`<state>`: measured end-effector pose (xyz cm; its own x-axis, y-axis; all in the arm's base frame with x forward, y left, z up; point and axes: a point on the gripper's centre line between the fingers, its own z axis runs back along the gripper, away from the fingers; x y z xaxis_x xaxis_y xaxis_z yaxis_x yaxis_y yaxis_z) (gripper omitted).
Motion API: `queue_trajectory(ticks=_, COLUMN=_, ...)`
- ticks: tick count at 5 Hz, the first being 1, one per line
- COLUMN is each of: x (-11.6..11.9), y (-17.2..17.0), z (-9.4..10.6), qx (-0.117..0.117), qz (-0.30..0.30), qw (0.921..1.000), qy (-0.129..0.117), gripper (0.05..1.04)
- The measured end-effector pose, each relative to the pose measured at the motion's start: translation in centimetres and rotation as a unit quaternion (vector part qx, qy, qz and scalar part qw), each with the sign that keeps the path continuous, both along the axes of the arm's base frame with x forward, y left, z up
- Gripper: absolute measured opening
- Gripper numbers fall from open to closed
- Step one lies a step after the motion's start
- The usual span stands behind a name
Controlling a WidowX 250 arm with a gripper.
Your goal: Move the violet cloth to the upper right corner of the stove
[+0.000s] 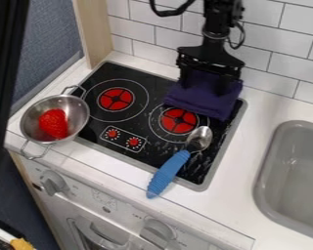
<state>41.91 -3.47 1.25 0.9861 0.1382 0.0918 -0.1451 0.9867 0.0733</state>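
Note:
The black gripper [205, 86] hangs from the top edge over the stove's upper right part, right at the violet cloth [199, 101]. Bunched cloth rises up against the gripper's underside, and the rest spreads below it across the upper right corner of the black stove [94, 82]. The cloth's lower edge comes up to the right-hand red burner. Whether the gripper holds the cloth is unclear.
A metal colander [30, 121] with a red strawberry [53, 123] stands at the stove's left edge. A blue-handled spoon [169, 172] lies across the front edge. The grey sink [267, 180] is at right; a tiled wall rises behind.

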Motion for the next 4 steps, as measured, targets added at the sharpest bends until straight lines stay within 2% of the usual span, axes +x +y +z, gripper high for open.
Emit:
queue_trajectory(ticks=1, x=-0.3, y=-0.2, z=0.1, qx=0.02, qz=0.041, qw=0.999, qy=0.0, gripper=0.999)
queue_trajectory(ticks=2, x=-0.5, y=0.0, z=0.2, qx=0.023, qz=0.055, qw=0.9982, qy=0.001, gripper=0.999)
queue_trajectory(ticks=4, x=-2.5, y=-0.6, z=0.5, qx=0.019, qz=0.047, qw=0.9987, qy=0.006, gripper=0.999)
